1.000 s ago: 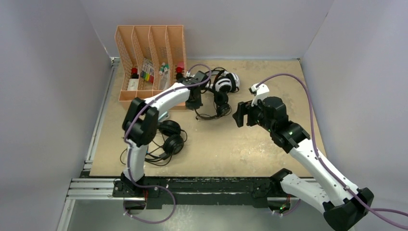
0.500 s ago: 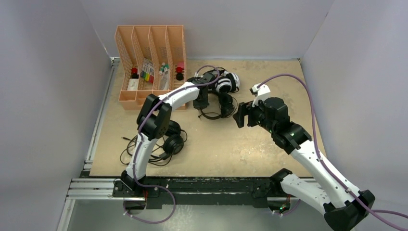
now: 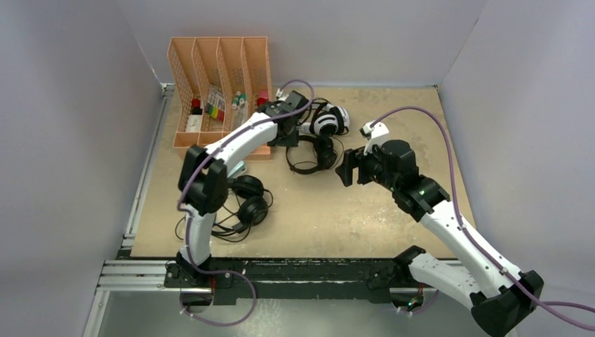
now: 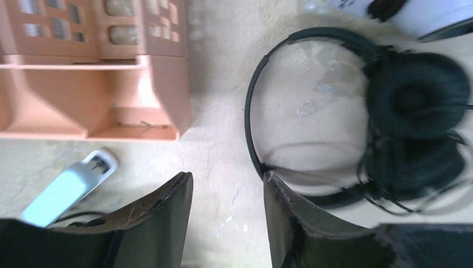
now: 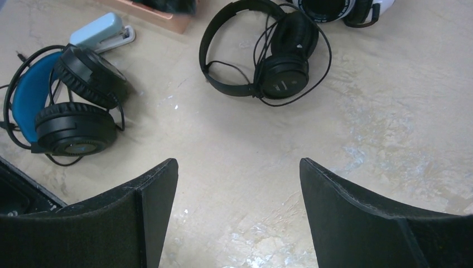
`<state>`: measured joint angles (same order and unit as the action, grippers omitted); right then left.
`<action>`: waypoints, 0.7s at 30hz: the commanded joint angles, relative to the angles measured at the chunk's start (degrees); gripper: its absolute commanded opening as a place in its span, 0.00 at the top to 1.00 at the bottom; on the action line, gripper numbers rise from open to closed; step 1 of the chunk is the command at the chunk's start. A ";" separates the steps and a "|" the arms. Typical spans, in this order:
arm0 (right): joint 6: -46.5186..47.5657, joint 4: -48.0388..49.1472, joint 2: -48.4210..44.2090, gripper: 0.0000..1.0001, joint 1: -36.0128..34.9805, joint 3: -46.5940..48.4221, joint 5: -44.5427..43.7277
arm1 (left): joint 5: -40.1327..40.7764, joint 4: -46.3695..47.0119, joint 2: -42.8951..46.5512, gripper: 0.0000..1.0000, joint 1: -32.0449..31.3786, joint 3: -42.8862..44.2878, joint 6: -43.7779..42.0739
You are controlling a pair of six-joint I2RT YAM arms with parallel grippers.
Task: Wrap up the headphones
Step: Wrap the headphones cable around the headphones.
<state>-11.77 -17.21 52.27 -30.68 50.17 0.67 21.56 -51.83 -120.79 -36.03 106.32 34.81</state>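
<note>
Left tool (image 4: 227, 184): fingers spread, bare worktop (image 4: 223, 139) showing between them, nothing pinched; a second ago they were pressed together low over the slim black headset (image 5: 284, 75), so that hold has just been let go
Left arm (image 3: 242, 139): drawn back toward the upper left of the overhead view, alongside the orange organiser (image 4: 83, 111)
Slim black headset: lies free at upper centre of the overhead view, earcups folded together, thin cable hanging in loose loops around them; its headband sits just beyond the left tool's fingertips, apart from them
Right tool (image 5: 239, 167): fingers wide apart and empty, hovering over open worktop right of centre, near the slim black headset; posture almost unchanged over the last second
White-and-black headset (image 3: 330, 121): just behind the slim black one, toward the top of the overhead view
Blue-banded headset (image 5: 75, 131): lower left of the overhead view, well apart from the other two, cable sprawled across the worktop
Pale blue stapler-like object (image 5: 103, 30): between the organiser and the blue-banded headset
Meaning for the task: the release suggests a turn of cable has been laid on the slim black headset; the loops look slack, so the wrap may need tightening, and the blue-banded headset appears not yet wrapped
</note>
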 commanded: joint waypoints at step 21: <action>-1.28 7.26 21.08 0.11 0.26 11.06 10.91 | -9.27 8.94 48.48 0.37 6.43 -33.85 -0.02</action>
<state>-11.79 -10.79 68.16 -30.68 53.04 11.62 18.00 -51.18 -73.23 -29.63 73.19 32.34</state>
